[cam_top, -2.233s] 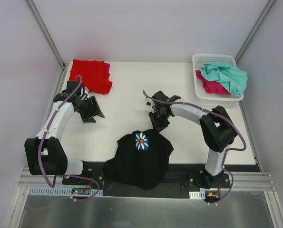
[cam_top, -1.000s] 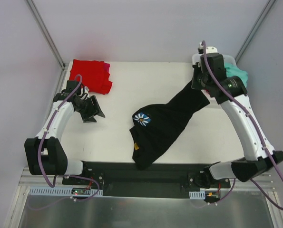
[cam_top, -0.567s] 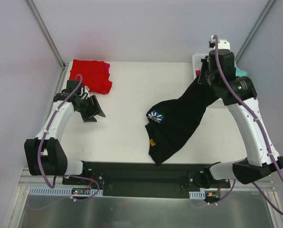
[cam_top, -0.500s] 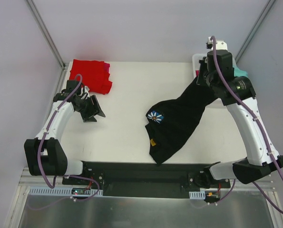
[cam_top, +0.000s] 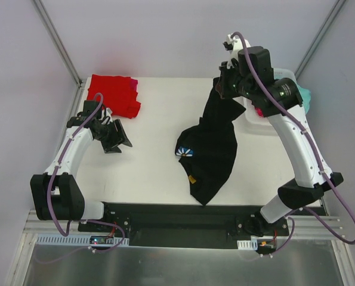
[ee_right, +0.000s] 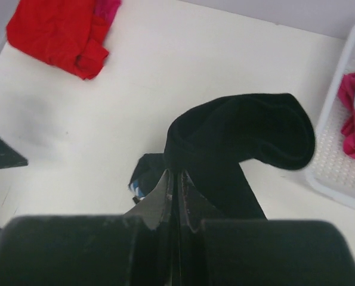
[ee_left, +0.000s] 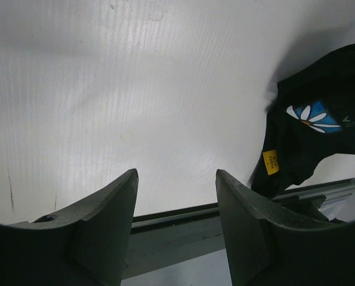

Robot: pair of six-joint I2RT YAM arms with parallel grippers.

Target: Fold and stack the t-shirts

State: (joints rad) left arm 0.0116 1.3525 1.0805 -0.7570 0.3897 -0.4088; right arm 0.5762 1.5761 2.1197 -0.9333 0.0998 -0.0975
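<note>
Two arms, two very different jobs. Over on the left, the left jaws stand apart with only bare table (ee_left: pixel 135 89) between them. They hover low, and I'd guess they are parked there ready to take a corner. Just beyond them, at the far-left corner, lies the folded red t-shirt (cam_top: pixel 113 94) with a magenta-pink t-shirt (cam_top: pixel 133 84) peeping out at its edge. That looks like the stack the others should join.

Further right, the black t-shirt (cam_top: pixel 216 149) hangs from the right jaws, which are pressed together on a pinch of its cloth, high above the table. It seems lifted so that its own weight pulls the bunched cloth long before it is laid flat. A loop of the shirt bulges just past the pinch. Its long axis runs from those jaws down and back toward the near edge, where the lower end looks to rest on the table. The daisy print (cam_top: pixel 184 152) sits on the side facing the left jaws, with a small yellow tag (cam_top: pixel 192 177) below it.

To the right of the right jaws stands the white basket (ee_right: pixel 326 161), which holds a teal t-shirt (cam_top: pixel 306 95) and another pink t-shirt (ee_right: pixel 350 110), both crumpled and not yet folded.
</note>
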